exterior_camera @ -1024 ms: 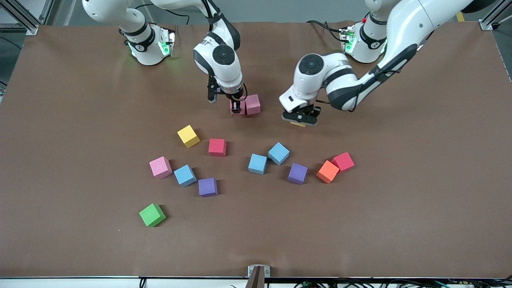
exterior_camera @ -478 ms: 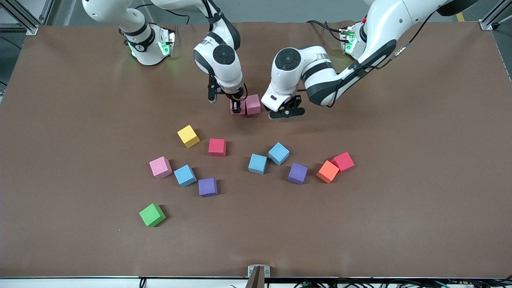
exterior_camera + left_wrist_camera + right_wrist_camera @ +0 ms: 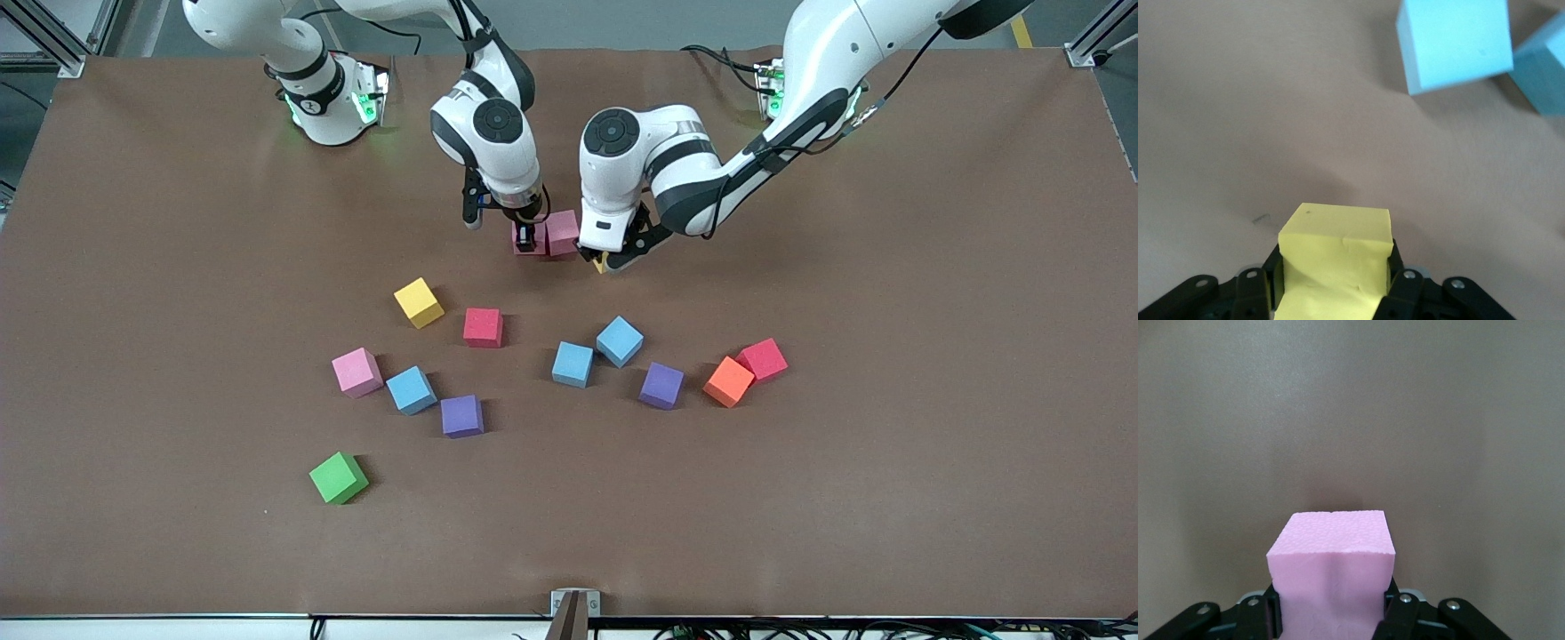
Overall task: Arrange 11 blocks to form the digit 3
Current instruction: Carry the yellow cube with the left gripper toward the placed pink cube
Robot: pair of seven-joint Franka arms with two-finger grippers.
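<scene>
My right gripper (image 3: 527,238) is shut on a pink block (image 3: 518,242), low at the mat and touching a second pink block (image 3: 562,233). In the right wrist view the held pink block (image 3: 1331,570) fills the space between the fingers (image 3: 1262,613). My left gripper (image 3: 606,258) is shut on a yellow block (image 3: 604,264), right beside the second pink block on the side toward the left arm's end. The yellow block (image 3: 1335,257) is squeezed between the left fingers (image 3: 1403,287). Loose blocks lie nearer the front camera: yellow (image 3: 418,302), red (image 3: 483,327), pink (image 3: 356,372), light blue (image 3: 411,389).
More cubes on the brown mat (image 3: 889,444): two light blue (image 3: 573,364) (image 3: 620,341), purple (image 3: 661,385) (image 3: 461,415), red (image 3: 762,359), an orange cube (image 3: 728,381) and a green cube (image 3: 338,477). The left wrist view shows two light blue cubes (image 3: 1455,43) (image 3: 1545,70).
The left arm has carried the yellow block toward the right arm's end, up to the pink pair. The right arm has stayed still.
</scene>
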